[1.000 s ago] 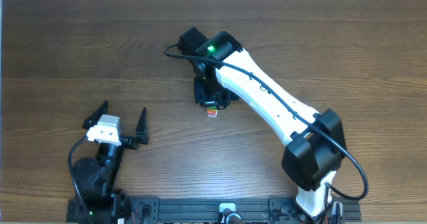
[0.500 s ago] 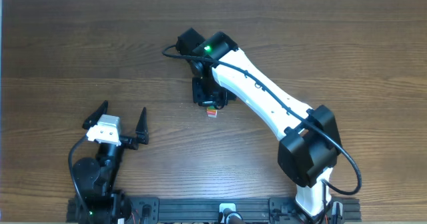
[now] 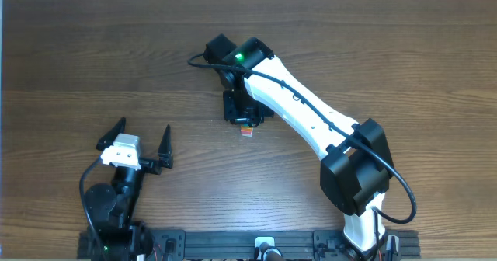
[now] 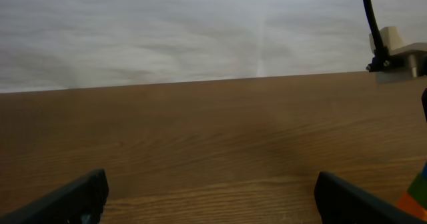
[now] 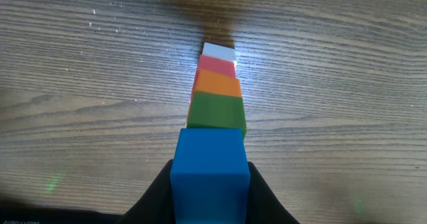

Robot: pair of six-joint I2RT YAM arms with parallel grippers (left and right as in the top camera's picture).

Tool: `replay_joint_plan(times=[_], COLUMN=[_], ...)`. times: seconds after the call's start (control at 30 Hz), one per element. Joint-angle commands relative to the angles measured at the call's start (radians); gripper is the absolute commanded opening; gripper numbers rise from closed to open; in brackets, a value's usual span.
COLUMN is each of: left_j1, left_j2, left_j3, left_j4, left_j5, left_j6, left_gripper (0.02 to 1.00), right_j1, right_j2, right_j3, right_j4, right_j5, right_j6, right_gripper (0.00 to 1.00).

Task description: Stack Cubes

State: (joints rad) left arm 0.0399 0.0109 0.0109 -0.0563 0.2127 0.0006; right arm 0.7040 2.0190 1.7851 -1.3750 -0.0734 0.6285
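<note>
A dark brown wooden table (image 3: 404, 51) with long horizontal grain fills the top view from edge to edge, apart from a thin pale strip (image 3: 1, 121) down the far left. In the left wrist view its far edge meets a plain whitish wall (image 4: 167, 31) across the upper half of the frame.

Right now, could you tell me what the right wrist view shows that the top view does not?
Right wrist view: the stack in order, blue cube on green, orange, red and white, with the right gripper clamping the blue one. Top view: the left gripper, open, well away from the stack. Both: the stack on the wooden table.
</note>
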Motion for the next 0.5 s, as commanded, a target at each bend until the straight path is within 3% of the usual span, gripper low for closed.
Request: replay_joint_plan(times=[0.03,0.5], left_j1=[0.003,0.003], left_j2=[-0.004,-0.004], left_j3=[-0.005,-0.005], left_j4=[-0.002,-0.002], left_j5=[-0.004,-0.004], left_j6=[0.011,0.011], left_gripper=[1.0,1.0], right_j1=[0.008,0.007], right_j2=[0.012,0.013], right_j3=[-0.005,-0.005], right_j4=[0.003,0.003], right_j5=[-0.008,0.003], right_j6=[0.007,0.007], right_gripper=[0.012,0.009])
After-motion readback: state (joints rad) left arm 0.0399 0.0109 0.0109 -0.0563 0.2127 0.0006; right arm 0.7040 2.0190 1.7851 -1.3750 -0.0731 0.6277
